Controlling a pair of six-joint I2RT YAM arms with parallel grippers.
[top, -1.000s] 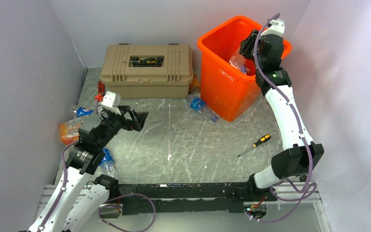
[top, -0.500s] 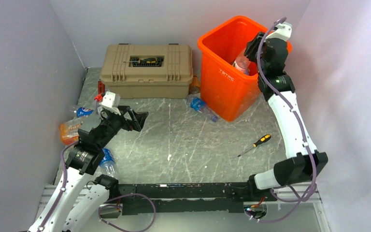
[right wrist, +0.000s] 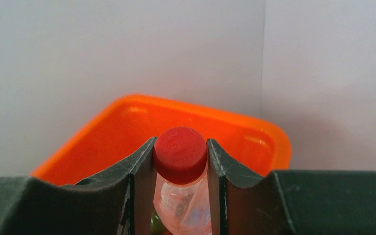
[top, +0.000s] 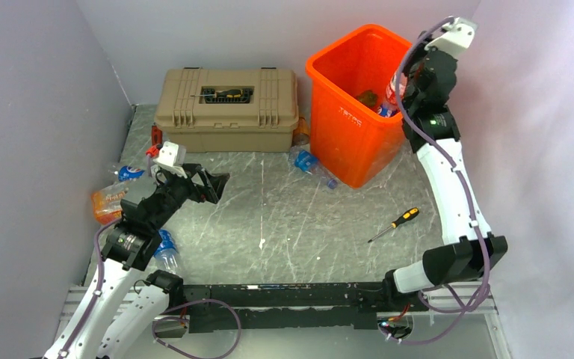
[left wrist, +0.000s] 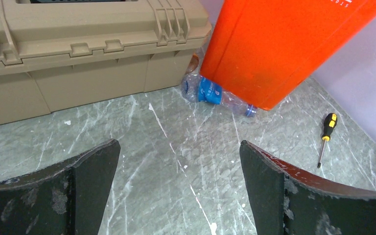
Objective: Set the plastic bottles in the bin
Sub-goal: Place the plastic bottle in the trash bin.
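Note:
The orange bin (top: 347,120) stands at the back right. My right gripper (top: 405,82) hangs over its right rim, shut on the neck of a clear bottle with a red cap (right wrist: 180,152); in the right wrist view the gripper (right wrist: 180,159) has the bin's rim (right wrist: 127,105) behind it. Other bottles lie inside the bin (top: 383,109). A blue-labelled bottle (top: 311,166) (left wrist: 210,92) lies on the table against the bin's foot. More bottles sit at the left: an orange-wrapped one (top: 107,202) and blue ones (top: 128,173) (top: 166,251). My left gripper (top: 213,187) (left wrist: 179,143) is open and empty above the table.
A tan latched toolbox (top: 228,112) (left wrist: 78,44) stands at the back left with a screwdriver on its lid (top: 226,93). A yellow-handled screwdriver (top: 396,223) (left wrist: 326,131) lies on the table in front of the bin. Grey walls close in both sides.
My right gripper has risen and drawn back to the right over the bin's rim, taking the red-capped bottle with it. The left arm has not moved.

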